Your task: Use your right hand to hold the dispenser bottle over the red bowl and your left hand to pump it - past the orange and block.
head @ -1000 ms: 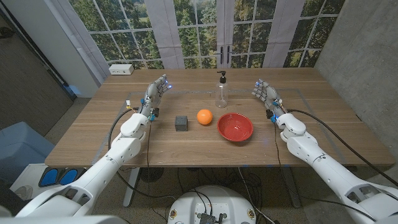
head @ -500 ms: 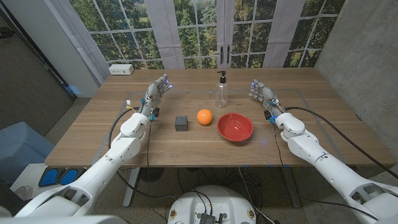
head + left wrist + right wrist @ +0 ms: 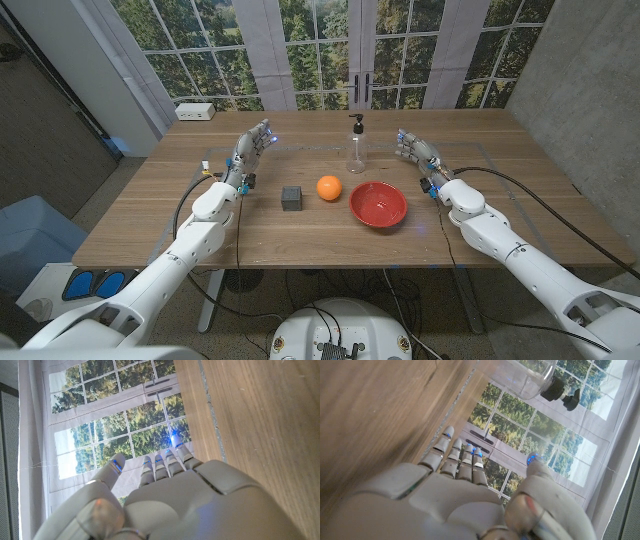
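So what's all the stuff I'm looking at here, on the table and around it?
dispenser bottle: one, clear with a black pump, standing upright toward the table's far side, just behind the bowl
red bowl: one, red, right of the table's middle
orange: one, orange, left of the bowl
block: one, dark grey, left of the orange
white box: one, white, far left corner of the table
table: one, wooden
windows: a wall of panes behind the table, with trees outside
left hand: one, grey-white, fingers apart, holding nothing, left of the block
right hand: one, grey-white, fingers apart, holding nothing, right of the bottle
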